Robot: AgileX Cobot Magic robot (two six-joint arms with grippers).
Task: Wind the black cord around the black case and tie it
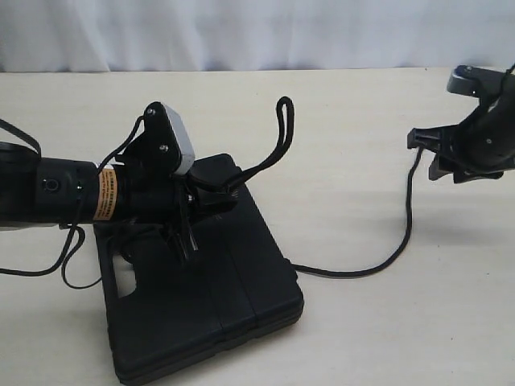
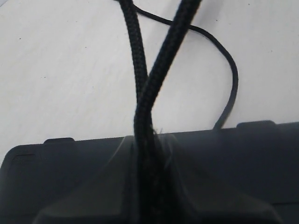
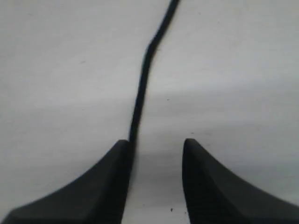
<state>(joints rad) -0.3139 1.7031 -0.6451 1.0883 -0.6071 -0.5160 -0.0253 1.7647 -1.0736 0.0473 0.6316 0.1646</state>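
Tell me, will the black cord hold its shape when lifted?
Probably floppy: the black cord curves loosely across the table. Its braid likely grips, not slips. The loop past the left gripper stands up, so short spans seem stiffer.

Cream table (image 1: 362,338), white backdrop (image 1: 241,32)

Most likely a robotics lab. A plain cream bench (image 1: 346,112) has a white cloth backdrop (image 1: 241,32) hung along its far edge. The left arm (image 1: 48,189) reaches over the left edge, the right arm (image 1: 487,133) over the right edge.
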